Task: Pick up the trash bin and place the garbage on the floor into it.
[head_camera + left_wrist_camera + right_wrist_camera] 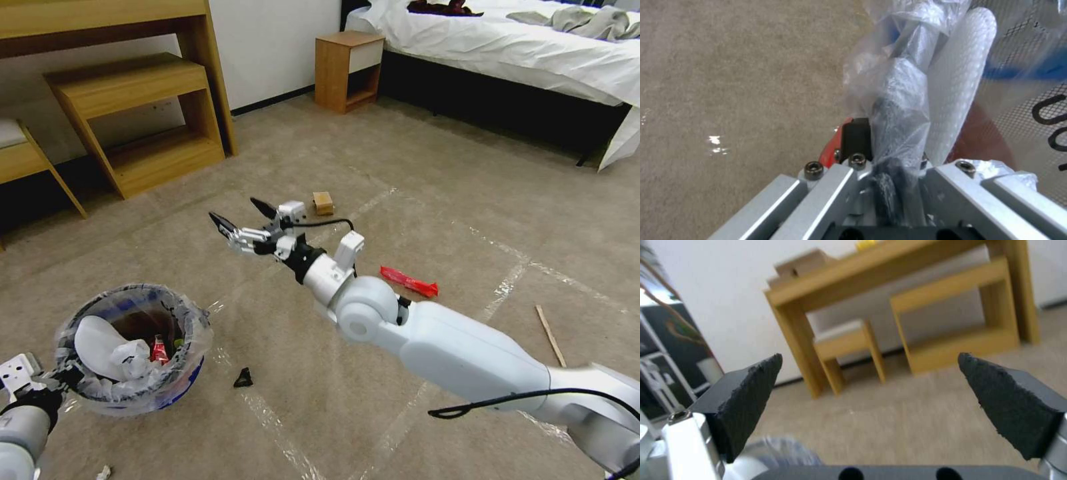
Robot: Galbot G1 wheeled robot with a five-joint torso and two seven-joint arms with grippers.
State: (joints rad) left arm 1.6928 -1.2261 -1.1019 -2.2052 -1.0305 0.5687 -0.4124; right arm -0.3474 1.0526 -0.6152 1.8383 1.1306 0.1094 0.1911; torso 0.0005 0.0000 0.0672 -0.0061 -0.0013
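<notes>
Left pincer (pixel 889 173) clamped on trash bin (pixel 133 350) rim at near left, right pincer (pixel 243 217) spread wide, empty, raised above floor (pixel 413 167), red wrapper (pixel 409 281) just right of it

black letter fragments on trash bin (pixel 1040 110) wall, cut off, unreadable.

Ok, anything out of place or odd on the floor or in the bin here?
Litter remains loose on the carpet: a tan box, red wrapper, black scrap and thin stick. A white slipper sits in the bin, odd among trash.
</notes>
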